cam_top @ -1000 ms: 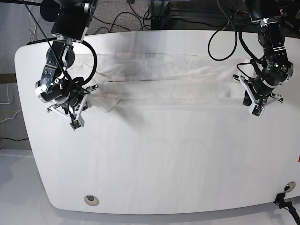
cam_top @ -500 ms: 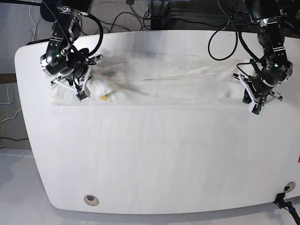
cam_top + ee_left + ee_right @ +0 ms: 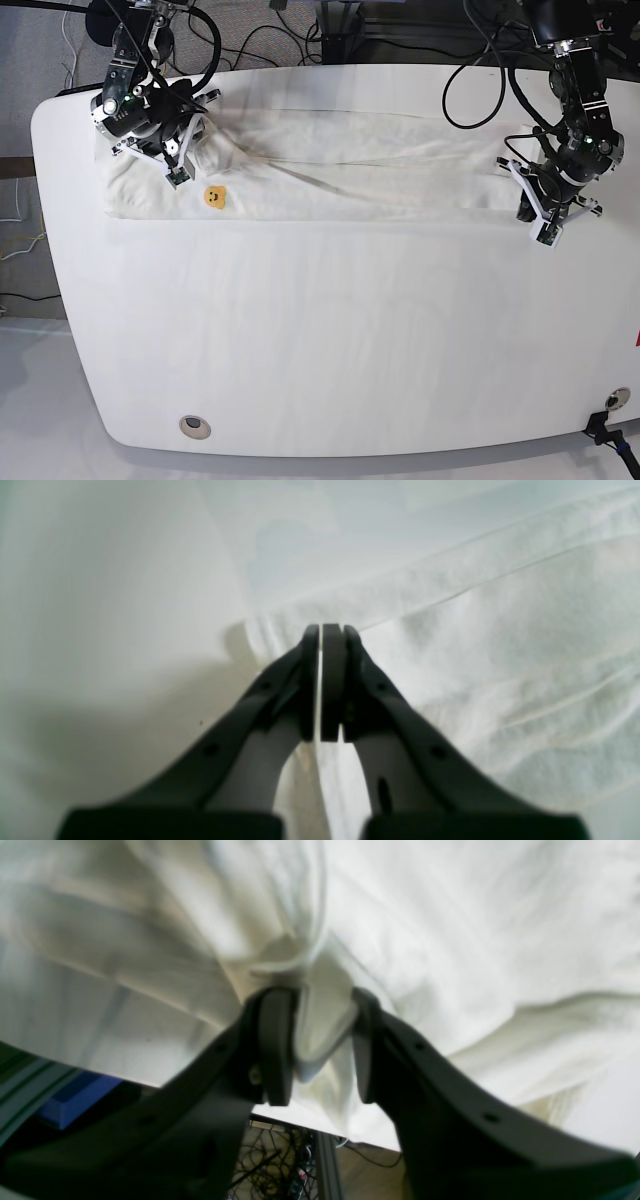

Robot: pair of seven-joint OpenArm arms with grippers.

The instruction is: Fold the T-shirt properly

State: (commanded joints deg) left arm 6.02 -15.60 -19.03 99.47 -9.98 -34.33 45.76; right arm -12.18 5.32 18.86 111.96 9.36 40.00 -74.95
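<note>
- right hand partly closed, a thick bunch of white cloth pinched between its pads; in the base view it sits at the far left of the worktop, over the left end of the T-shirt
- cloth it holds looks lifted and draped, dark floor and cables showing under it in the right wrist view
- left hand closed nearly flat, only a thin slit between the pads; it appears to pinch a thin edge of the shirt but the blur makes this unsure; base view puts it at the shirt's right end
- T-shirt lies as a long flat band across the far part of the worktop, stretched between the two hands; small yellow mark shows near the left end
- step in hand, as judged: a lengthwise fold is down, right hand is carrying or laying the left end, left hand pins the other end
- next move likely calls for lowering the right hand's bunch flat, letting go without dragging, then regrasping for a crosswise fold
- edges: left end is close to the worktop's far-left rim, cloth could slip over it; right end sits near the right rim
- open room: the whole near half of the worktop is bare, good space to pull or fold toward
</note>
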